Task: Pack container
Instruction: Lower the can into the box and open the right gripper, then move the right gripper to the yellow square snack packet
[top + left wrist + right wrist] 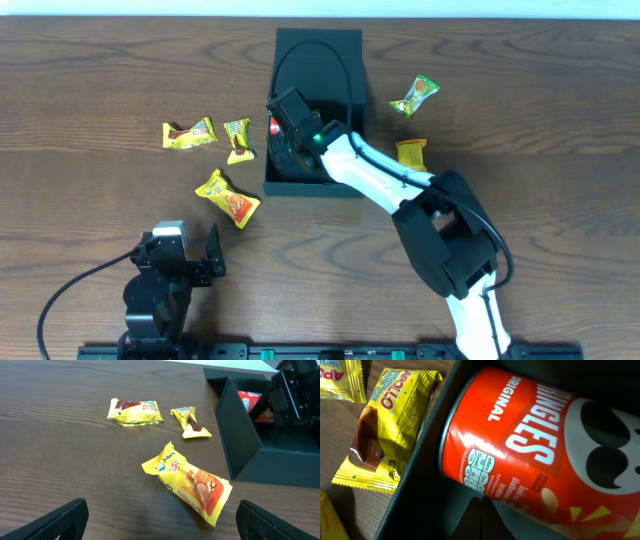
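The dark container (352, 60) stands at the table's middle back, its lid flap laid open behind it. A red Pringles can (535, 450) lies on its side inside. My right gripper (481, 510) is down in the container (420, 480), shut and empty, its tips just below the can. From above, the right gripper (285, 122) sits over the container's left part, with a sliver of the can (272, 126) showing. My left gripper (162, 527) hovers low near the front left, open and empty, a little short of a yellow Julie's packet (190, 482).
Two yellow chocolate packets (190, 133) (238, 138) lie left of the container, and the Julie's packet (228, 198) is nearer the front. A green packet (415, 96) and a yellow one (411, 152) lie to the right. The right arm (440, 230) crosses the front right.
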Tool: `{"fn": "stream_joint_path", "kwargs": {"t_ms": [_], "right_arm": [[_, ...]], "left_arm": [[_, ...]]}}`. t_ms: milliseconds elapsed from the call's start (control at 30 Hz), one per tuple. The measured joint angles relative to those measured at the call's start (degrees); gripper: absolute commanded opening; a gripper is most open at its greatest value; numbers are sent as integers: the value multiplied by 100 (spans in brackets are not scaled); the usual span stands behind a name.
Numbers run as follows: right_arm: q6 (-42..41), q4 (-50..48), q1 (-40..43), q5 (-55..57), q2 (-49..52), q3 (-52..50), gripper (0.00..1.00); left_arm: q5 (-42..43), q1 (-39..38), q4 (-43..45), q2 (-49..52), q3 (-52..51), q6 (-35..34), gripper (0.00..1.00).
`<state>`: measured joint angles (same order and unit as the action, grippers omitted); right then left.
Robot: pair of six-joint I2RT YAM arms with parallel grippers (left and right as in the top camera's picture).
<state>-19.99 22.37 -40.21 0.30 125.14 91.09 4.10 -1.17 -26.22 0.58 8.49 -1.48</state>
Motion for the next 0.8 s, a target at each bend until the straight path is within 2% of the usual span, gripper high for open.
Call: {"fn": "stream_joint_path", "kwargs": {"t_ms": [433,633,800], "right_arm": [[0,-105,0,-142,2,0,1],[-22,234,0,-293,-44,0,1],[72,579,0,-330,-719,-9,1]], "left_arm": [[0,0,0,0,0,0,95],[0,0,2,0,0,0,95],[0,0,2,0,0,0,95]]}}
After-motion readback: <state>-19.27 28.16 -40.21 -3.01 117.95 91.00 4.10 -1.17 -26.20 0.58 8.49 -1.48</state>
